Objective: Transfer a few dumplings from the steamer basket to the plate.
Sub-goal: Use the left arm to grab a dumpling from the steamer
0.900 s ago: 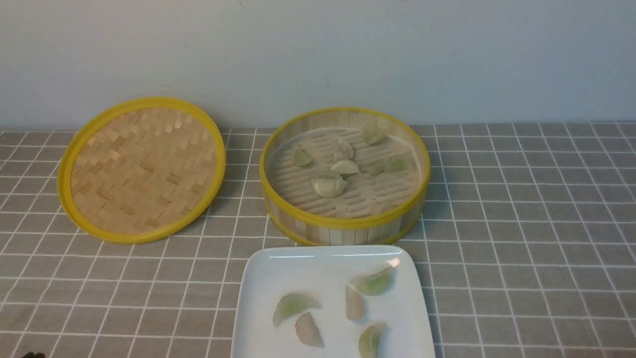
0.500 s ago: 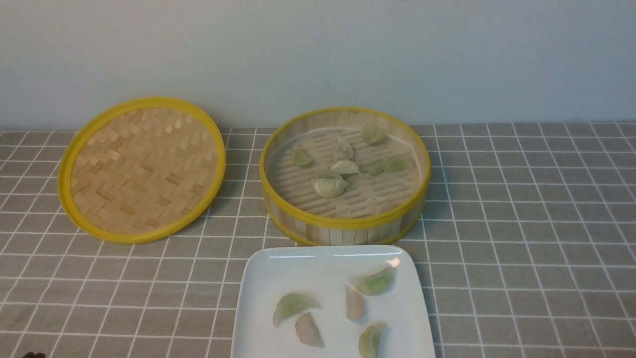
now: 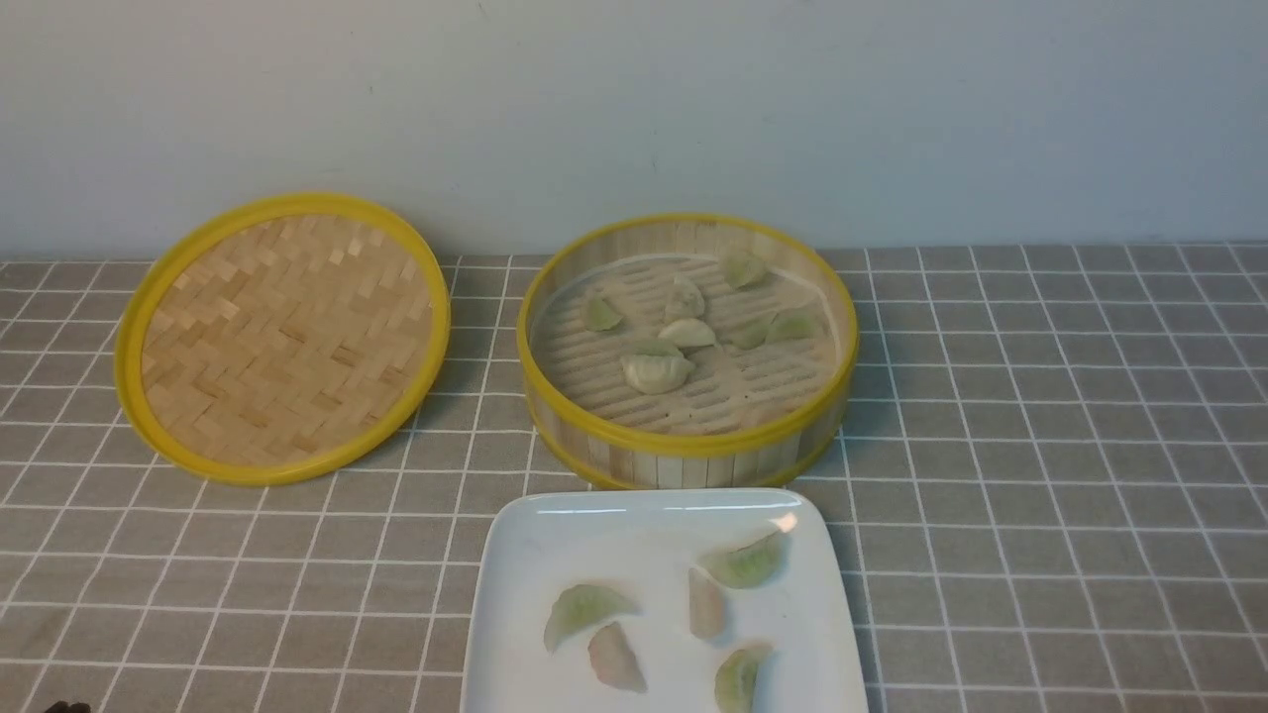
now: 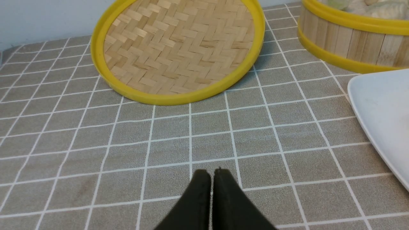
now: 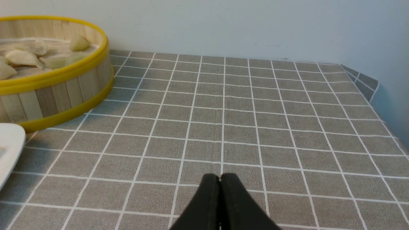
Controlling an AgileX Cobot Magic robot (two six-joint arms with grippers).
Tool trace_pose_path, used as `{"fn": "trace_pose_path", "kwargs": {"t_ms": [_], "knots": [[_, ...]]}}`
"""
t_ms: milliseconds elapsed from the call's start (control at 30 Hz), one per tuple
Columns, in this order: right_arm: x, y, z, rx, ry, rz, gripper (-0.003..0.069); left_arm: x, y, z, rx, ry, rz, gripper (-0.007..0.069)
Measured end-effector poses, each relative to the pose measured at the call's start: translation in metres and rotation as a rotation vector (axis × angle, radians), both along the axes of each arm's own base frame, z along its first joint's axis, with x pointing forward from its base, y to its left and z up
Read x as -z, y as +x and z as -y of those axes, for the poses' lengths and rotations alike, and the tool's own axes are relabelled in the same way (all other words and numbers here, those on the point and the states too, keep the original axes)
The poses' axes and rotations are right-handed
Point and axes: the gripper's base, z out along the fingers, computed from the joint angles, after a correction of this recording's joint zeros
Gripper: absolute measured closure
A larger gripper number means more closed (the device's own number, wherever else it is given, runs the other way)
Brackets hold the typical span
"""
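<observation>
The dumplings (image 3: 654, 371) lie in two places. About seven are scattered on the slatted floor of the steamer basket (image 3: 684, 460), mostly toward its far half. Five more are spread over the far and middle part of the plate (image 3: 555, 545), green ones and pinkish ones, none touching another. The basket stands at the middle of the bench (image 3: 1040, 446), and the plate sits just in front of it, their edges nearly meeting. The woven lid (image 3: 282, 337) is well to the left of the basket, underside facing me, and seems tilted with its far edge up toward the wall (image 3: 634, 99). My left gripper (image 4: 211, 174) is pressed together with nothing in it, low over bare bench, the lid ahead of it and the plate off to its side. My right gripper (image 5: 220, 177) is also pressed together and empty, over bare bench to the right of the basket and plate.
</observation>
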Motion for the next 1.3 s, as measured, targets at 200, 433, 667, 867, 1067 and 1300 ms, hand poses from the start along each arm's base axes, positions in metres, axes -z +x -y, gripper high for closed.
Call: {"fn": "trace_pose_path", "kwargs": {"t_ms": [200,433,667,867,1067,1300], "knots": [[0.0,0.0,0.0,0.0,0.0,0.0,0.0673,0.0,0.0,0.0,0.0,0.0,0.0,0.0629],[0.0,0.0,0.0,0.0,0.0,0.0,0.0673,0.0,0.0,0.0,0.0,0.0,-0.001,0.0629],[0.0,0.0,0.0,0.001,0.002,0.0,0.0673,0.0,0.0,0.0,0.0,0.0,-0.001,0.0629],[0.0,0.0,0.0,0.001,0.002,0.0,0.0673,0.0,0.0,0.0,0.0,0.0,-0.001,0.0629],[-0.002,0.001,-0.002,0.0,0.135,0.039,0.0673,-0.002,0.0,0.0,-0.003,-0.002,0.018,0.0629],[-0.012,0.002,-0.009,0.025,0.884,0.138,0.0673,-0.014,0.003,0.005,-0.052,-0.49,0.112,0.0629]]}}
